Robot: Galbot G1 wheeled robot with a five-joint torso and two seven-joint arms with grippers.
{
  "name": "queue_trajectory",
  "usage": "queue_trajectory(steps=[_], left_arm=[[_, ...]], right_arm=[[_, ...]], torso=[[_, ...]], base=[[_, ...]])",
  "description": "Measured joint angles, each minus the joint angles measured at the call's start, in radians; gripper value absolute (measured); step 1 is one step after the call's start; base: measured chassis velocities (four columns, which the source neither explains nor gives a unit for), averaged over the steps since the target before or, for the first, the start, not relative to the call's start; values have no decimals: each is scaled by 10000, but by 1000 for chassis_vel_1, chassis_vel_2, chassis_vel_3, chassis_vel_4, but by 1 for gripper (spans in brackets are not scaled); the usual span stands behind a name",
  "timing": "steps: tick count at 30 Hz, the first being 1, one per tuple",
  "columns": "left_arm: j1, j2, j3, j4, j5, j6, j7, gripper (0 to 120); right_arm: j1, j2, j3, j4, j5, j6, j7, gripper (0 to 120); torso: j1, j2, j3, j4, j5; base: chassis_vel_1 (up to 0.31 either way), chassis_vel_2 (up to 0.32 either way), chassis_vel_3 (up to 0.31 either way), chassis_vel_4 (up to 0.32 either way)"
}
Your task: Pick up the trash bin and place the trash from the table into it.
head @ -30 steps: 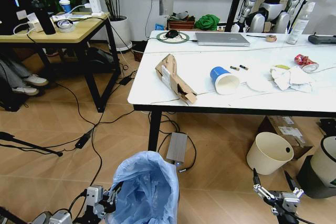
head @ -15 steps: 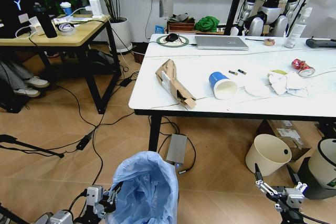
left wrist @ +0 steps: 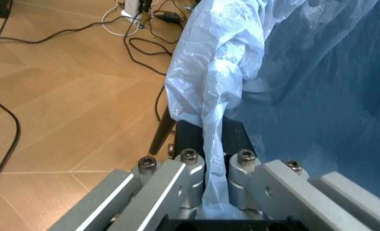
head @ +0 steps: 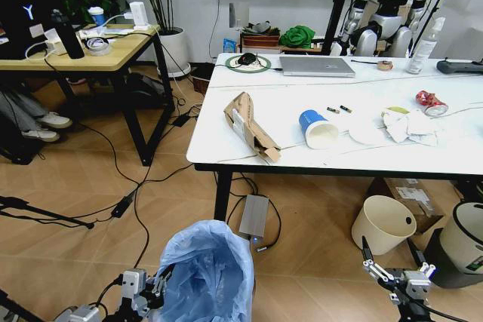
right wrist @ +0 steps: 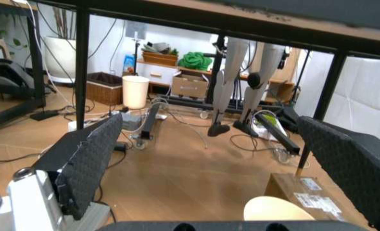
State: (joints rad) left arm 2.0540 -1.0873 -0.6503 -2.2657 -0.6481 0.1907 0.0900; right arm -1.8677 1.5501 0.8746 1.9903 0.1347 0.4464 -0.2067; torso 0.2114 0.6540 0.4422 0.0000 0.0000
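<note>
Trash bin (head: 207, 273) stands on the wood-pattern floor in front of the worktop (head: 294, 137), round, lined with a crinkled, translucent light-blue plastic bag that billows over the rim. The left gripper (head: 149, 292) sits at the bin's left side, its fingers drawn together on a fold of the bag and the rim. In the left wrist view the metal fingers (left wrist: 188, 175) pinch a twisted strip of the bag liner (left wrist: 216, 110) between them, with the black fingertips on either side of it; the head view gives no such detail of the pinch.

The right gripper (head: 395, 277) hangs low above the floor, well to the right of the bin, holding nothing. Its fingers are spread wide; the right wrist view shows the two black textured pads (right wrist: 87, 163) far apart, with the worktop's underside above them and a cream bucket (right wrist: 276, 211) just below and ahead.

Trash lies on the white, grey-veined top, well beyond both sets of fingers: folded brown cardboard (head: 250, 125) nearest the left edge, a blue-and-white paper cup (head: 318, 128) on its side, crumpled white tissues (head: 407, 126) and a red crushed drink can further right. A silver laptop (head: 317, 65) lies closed at the far edge.
</note>
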Motion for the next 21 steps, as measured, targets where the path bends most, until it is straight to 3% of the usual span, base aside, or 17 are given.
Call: queue_trajectory(steps=[21], left_arm=[[0, -127, 168, 0, 295, -8, 68, 0]], right_arm=[[1, 224, -53, -22, -92, 108, 5, 100]], torso=[[357, 875, 516, 0, 0]], base=[[0, 0, 0, 0]])
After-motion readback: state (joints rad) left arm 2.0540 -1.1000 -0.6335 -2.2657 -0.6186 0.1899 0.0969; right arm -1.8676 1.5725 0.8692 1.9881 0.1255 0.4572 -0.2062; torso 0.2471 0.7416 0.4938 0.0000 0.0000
